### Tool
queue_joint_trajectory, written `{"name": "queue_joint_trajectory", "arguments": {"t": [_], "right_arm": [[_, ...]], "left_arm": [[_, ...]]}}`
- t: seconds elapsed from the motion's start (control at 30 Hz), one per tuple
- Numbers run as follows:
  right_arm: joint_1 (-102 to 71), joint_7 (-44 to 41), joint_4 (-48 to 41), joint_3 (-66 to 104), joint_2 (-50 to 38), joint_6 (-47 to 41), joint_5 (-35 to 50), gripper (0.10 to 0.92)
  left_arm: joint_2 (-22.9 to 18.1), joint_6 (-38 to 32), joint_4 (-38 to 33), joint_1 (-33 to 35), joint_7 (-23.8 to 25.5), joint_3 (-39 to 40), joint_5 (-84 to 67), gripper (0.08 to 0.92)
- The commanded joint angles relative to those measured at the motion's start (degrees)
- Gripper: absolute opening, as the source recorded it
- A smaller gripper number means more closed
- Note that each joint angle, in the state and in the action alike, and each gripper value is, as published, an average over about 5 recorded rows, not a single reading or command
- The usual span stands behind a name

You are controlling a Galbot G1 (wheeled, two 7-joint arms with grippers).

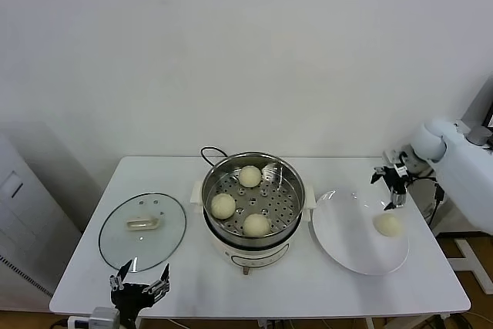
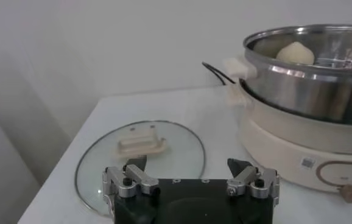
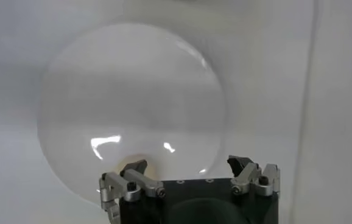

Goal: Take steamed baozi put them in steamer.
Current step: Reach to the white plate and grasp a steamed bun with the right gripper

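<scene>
While right hand (image 1: 394, 182) hovers open and empty, last baozi (image 1: 387, 223) just below, on plate (image 1: 347, 244).

A white table (image 1: 85, 267) stands against a plain white wall (image 1: 231, 44). On its left side lies a round glass lid (image 1: 142, 230) with a white handle (image 1: 142, 224). A white plate (image 1: 347, 233) rests on the right side.

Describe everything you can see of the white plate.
The plate is round, flat-bottomed, glossy white, likely ceramic, with a gently raised rim. It lies flat on the table right of the steamer, its edge close to the steamer's base. One bun rests on its right side. The right gripper hangs open above that side, not touching the plate.
</scene>
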Motion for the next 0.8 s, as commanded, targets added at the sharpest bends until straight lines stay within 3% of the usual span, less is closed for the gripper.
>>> {"name": "queue_joint_trajectory", "arguments": {"t": [0.03,0.8], "right_arm": [[-7.7,0.3,-3.8,7.9,1.4,4.7,-8.5,0.823],[-9.9,2.5,-6.5,10.7,4.7,5.0,-13.8,0.823]], "left_arm": [[-2.8,0.4,0.4,0.3,0.2,-0.2,-0.2,0.823],[-2.2,0.8,1.8,-0.4,0.5,-0.8,-0.3,0.823]]}}
